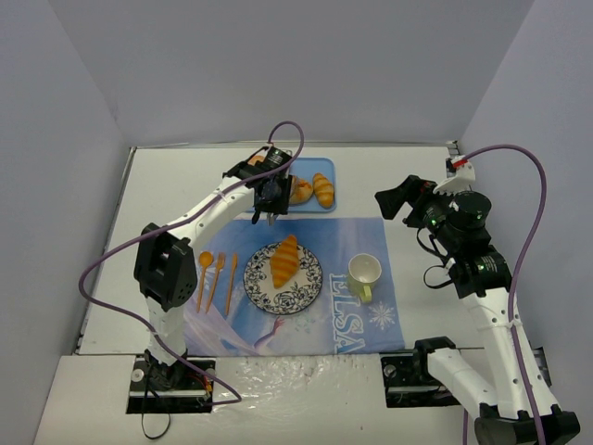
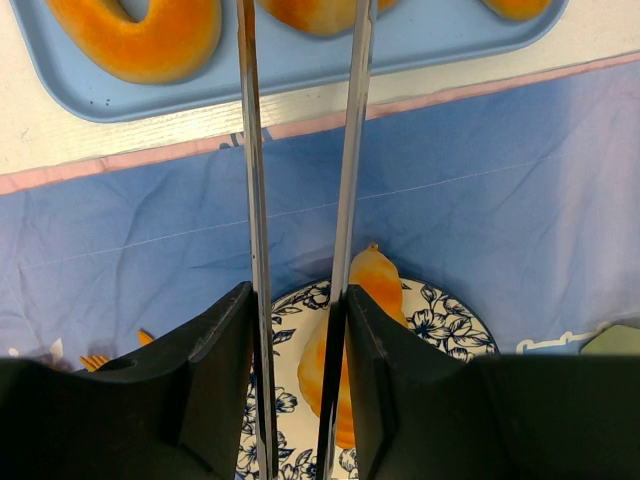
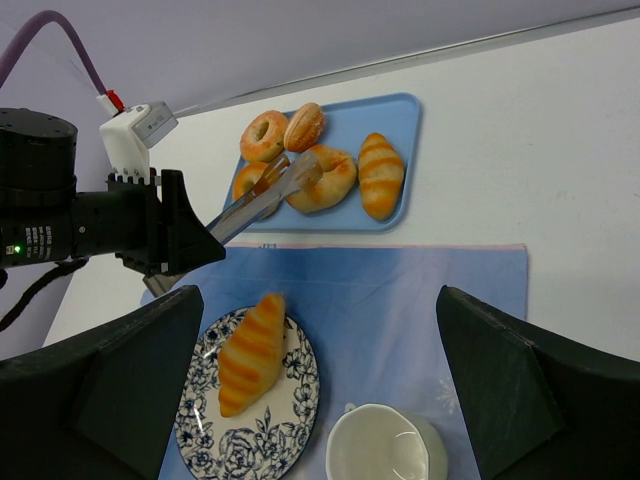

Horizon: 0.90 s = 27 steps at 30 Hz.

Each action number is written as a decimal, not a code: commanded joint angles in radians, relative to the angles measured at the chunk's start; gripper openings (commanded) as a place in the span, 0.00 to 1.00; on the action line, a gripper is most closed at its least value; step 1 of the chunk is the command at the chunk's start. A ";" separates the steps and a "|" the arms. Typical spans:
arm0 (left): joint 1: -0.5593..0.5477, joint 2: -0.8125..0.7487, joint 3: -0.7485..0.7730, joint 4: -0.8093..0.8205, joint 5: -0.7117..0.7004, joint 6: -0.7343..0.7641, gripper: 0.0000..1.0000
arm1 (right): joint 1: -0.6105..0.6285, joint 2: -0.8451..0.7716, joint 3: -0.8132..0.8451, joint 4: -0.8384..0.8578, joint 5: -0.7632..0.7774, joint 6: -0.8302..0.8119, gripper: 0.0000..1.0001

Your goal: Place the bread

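A striped bread roll [image 1: 285, 260] lies on the floral plate [image 1: 310, 287] on the blue mat. It also shows in the right wrist view [image 3: 250, 345] and the left wrist view [image 2: 375, 285]. My left gripper [image 1: 271, 199] is shut on metal tongs [image 2: 250, 150]. The tong blades stand apart with nothing between them, and their tips reach over the blue tray [image 1: 306, 163]. The tray holds several breads, including a bagel [image 3: 325, 178] under the tong tips [image 3: 300, 172]. My right gripper [image 1: 394, 199] is open and empty, raised above the mat's right side.
A white cup [image 1: 364, 274] stands on the mat right of the plate. An orange spoon, fork and knife [image 1: 216, 278] lie left of the plate. Grey walls enclose the table on three sides.
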 commanded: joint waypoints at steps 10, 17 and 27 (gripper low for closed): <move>0.002 -0.130 0.045 -0.010 -0.028 0.013 0.00 | 0.008 -0.005 0.031 0.076 0.009 -0.003 1.00; 0.002 -0.169 0.053 -0.020 -0.038 0.018 0.00 | 0.012 -0.004 0.033 0.076 0.014 -0.003 1.00; -0.004 -0.216 0.060 -0.044 -0.040 0.029 0.00 | 0.016 -0.007 0.032 0.076 0.021 -0.005 1.00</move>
